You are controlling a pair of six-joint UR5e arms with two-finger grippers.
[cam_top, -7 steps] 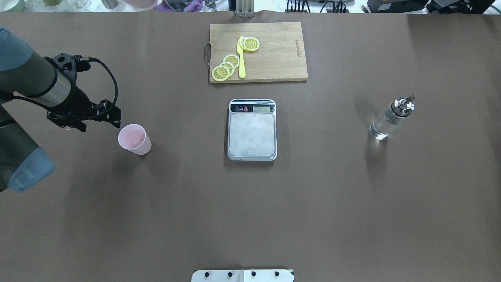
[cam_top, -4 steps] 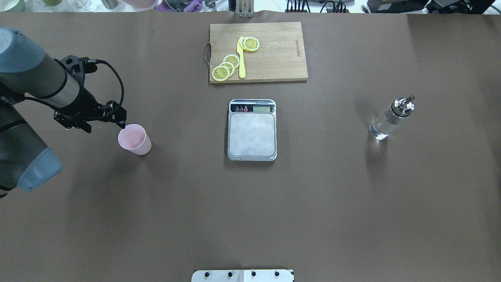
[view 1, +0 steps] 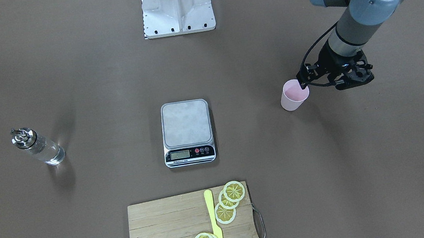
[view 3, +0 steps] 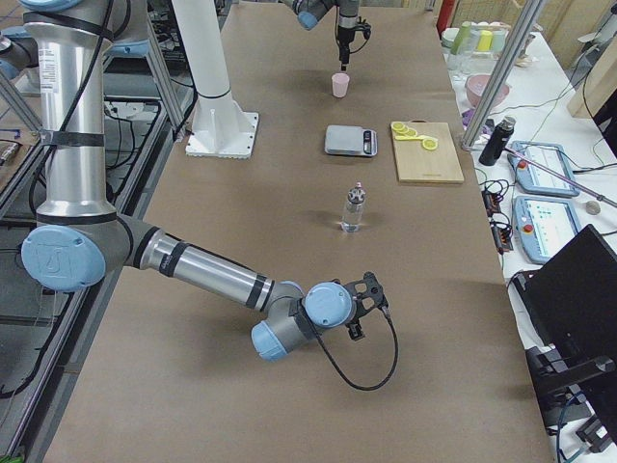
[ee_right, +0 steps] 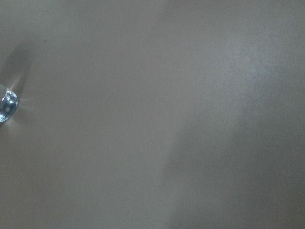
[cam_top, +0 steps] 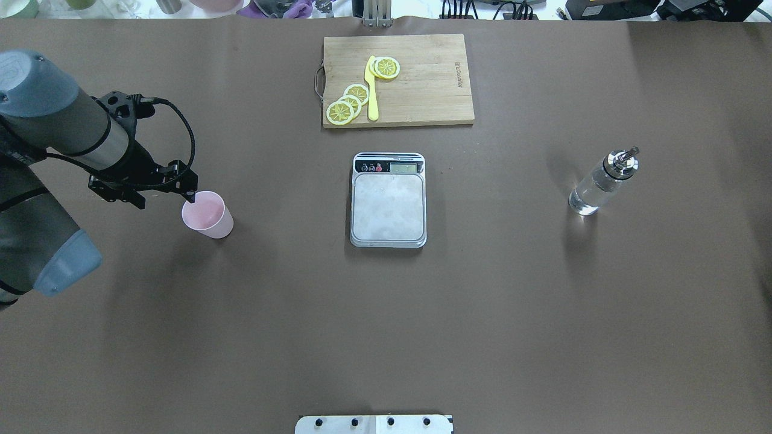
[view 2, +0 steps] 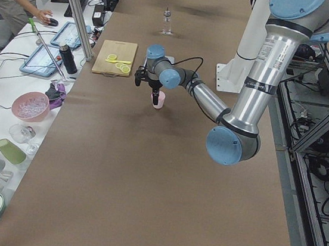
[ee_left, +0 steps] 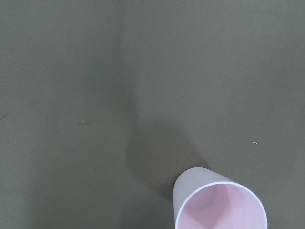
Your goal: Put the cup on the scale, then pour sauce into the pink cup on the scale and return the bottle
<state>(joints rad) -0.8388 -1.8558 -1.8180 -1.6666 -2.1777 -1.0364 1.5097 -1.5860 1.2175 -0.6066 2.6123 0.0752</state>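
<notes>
the step in hand is judged to be the grasp of the cup (cam_top: 208, 215) by the left end effector (cam_top: 188, 191), which is held right at the cup's rim, on the side away from the scale (cam_top: 388, 205). this end effector is almost fully open, and nothing is seen to be held by it. for a good grasp, the cup should be centred between the fingers before they are closed, and only light pressure should be applied, since so light a cup is likely to be tipped by a sideways nudge. the cup is seen as small, pale pink, tapered toward its base, upright and empty. it is set on the brown worktop (cam_top: 386, 331), well apart from the scale, whose platform is bare. the bottle (cam_top: 600, 184) is seen upright beyond the scale. the right end effector (view 3: 364, 307) is shown only from the side, so its opening cannot be told.
</notes>
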